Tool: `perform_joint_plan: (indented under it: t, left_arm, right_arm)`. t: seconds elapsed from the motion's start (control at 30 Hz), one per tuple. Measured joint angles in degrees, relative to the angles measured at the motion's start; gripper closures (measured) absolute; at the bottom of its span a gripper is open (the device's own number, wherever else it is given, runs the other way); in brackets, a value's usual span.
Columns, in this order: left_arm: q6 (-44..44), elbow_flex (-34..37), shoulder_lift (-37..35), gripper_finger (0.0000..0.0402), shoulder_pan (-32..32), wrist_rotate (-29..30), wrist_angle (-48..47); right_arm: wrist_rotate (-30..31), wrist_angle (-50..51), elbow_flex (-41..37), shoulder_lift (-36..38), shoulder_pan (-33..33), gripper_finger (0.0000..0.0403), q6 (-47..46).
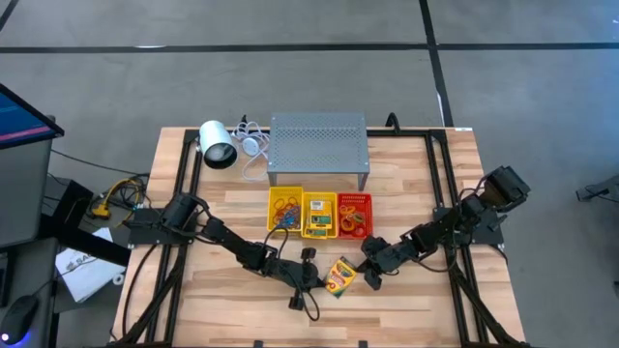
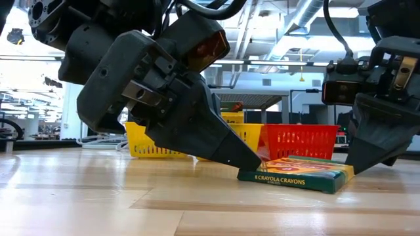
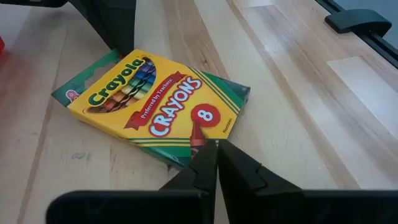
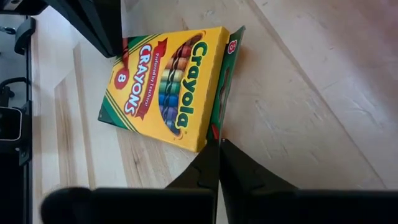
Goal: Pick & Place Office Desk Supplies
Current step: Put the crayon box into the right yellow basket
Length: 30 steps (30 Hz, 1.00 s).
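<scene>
yellow-and-green crayon box (image 1: 340, 275) is lying flat on the wooden table (image 1: 426, 309), in front of the three small baskets and between the two arms. left gripper (image 3: 216, 148) is sitting with its fingers pressed together, tips touching the box's lower edge near the "8" - nothing clamped between them. right gripper (image 4: 219, 142) is also sitting with fingers together, tips resting at the opposite end of the box by its opened green flap, not pinching it as far as the views show. in the low view the box (image 2: 296, 173) is lying on the tabletop with one dark gripper tip leaning against each end, the end nearer the red basket looking slightly raised.

behind the box, a yellow basket (image 1: 285, 212) is holding small coloured rings, a second yellow basket (image 1: 320, 215) is holding more crayon boxes, and a red basket (image 1: 354, 216) is holding thin rubber bands - all three side by side, touching. grey perforated stand (image 1: 318, 148) is standing just behind the baskets, white lamp (image 1: 218, 145) lying to its side near the table's far corner.
</scene>
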<state>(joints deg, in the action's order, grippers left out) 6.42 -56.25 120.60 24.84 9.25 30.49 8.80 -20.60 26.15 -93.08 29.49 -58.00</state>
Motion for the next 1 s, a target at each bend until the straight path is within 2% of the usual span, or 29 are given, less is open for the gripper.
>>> perform_joint_plan:
  t: [0.2, 0.33, 0.43, 0.73, 1.0]
  left_arm:
    - [0.08, 0.15, 0.11, 0.0366, -0.07, -5.74, 2.94]
    - [0.78, 0.31, -1.18, 0.0332, 0.15, -11.17, 3.09]
    - [1.69, 0.13, -2.88, 0.0303, 0.04, -12.73, 3.68]
    - [2.88, 0.09, -7.46, 0.0224, 0.04, -13.37, -0.7]
    - [4.58, 0.09, -7.93, 0.0205, 0.02, -13.29, -2.5]
  right_arm:
    - [-1.3, -0.05, 0.04, 0.02, 0.0, 0.0402, 0.11]
    - [-1.44, -0.02, 0.04, 0.04, 0.07, 0.0402, 0.11]
    - [-1.46, -0.02, 0.04, 0.04, 0.07, 0.0402, 0.11]
    - [-3.95, -2.12, -0.07, -0.02, 0.18, 0.0403, 1.03]
    - [-4.66, 0.95, 2.58, 2.77, 0.18, 0.0403, 2.9]
